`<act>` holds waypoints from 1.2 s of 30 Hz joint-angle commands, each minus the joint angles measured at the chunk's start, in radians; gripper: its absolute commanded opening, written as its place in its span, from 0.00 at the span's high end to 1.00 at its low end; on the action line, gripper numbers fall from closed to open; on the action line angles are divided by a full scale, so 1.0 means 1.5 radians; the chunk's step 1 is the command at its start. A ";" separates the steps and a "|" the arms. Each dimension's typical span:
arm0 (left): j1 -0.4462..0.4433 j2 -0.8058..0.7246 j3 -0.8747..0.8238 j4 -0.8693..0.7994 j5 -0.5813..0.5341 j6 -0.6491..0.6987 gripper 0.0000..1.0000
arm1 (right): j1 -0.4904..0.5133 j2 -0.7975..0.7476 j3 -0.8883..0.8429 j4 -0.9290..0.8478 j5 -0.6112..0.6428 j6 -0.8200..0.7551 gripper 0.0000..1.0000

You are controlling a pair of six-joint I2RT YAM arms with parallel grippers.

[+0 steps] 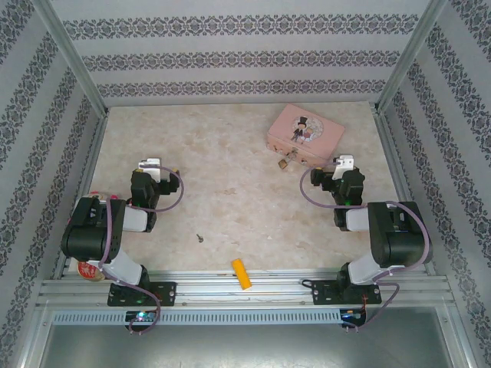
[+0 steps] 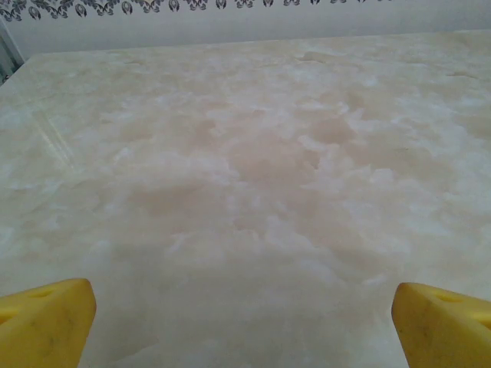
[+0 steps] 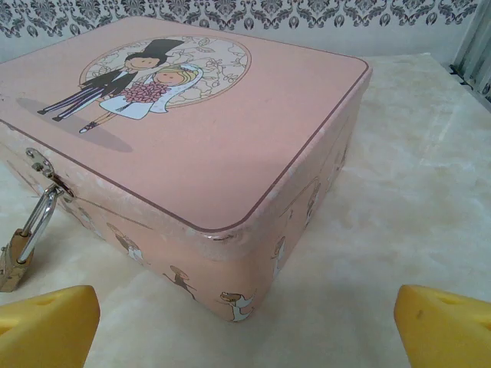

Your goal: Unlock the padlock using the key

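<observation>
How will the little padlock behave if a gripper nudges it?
The padlock is hooked by its thin shackle through the hasp of the pink tin, so it will probably pivot there rather than slide freely. Small, smooth metal, it may slip from a grip.

Lab robot test booth, aluminium-profile frame (image 1: pixel 70 55), damask-patterned wall panels (image 1: pixel 230 57), marbled table (image 1: pixel 230 199), left arm (image 1: pixel 96 234) and right arm (image 1: pixel 395 234) bolted at its near edge.

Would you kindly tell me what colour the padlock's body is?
The padlock body is brass-gold, best seen in the right wrist view.
</observation>
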 commanded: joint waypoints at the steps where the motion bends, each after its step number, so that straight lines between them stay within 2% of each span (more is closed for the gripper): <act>1: 0.002 -0.008 0.004 -0.007 -0.002 -0.006 0.01 | 0.007 -0.008 0.009 0.009 -0.010 -0.007 0.02; 10: 0.002 -0.007 -0.045 0.084 0.040 0.007 0.01 | 0.008 -0.008 0.009 0.009 -0.010 -0.008 0.02; 16: 0.002 -0.007 -0.032 0.061 0.041 0.008 0.01 | 0.007 -0.008 0.009 0.009 -0.010 -0.008 0.02; 20: 0.003 -0.010 -0.017 0.026 0.077 0.020 0.01 | 0.007 -0.008 0.009 0.009 -0.010 -0.008 0.02; 32: 0.003 -0.009 -0.018 0.033 0.075 0.021 0.01 | 0.007 -0.008 0.009 0.009 -0.011 -0.008 0.02; 36: 0.004 -0.010 0.005 -0.014 0.052 0.008 0.01 | 0.007 -0.010 0.009 0.009 -0.007 -0.009 0.02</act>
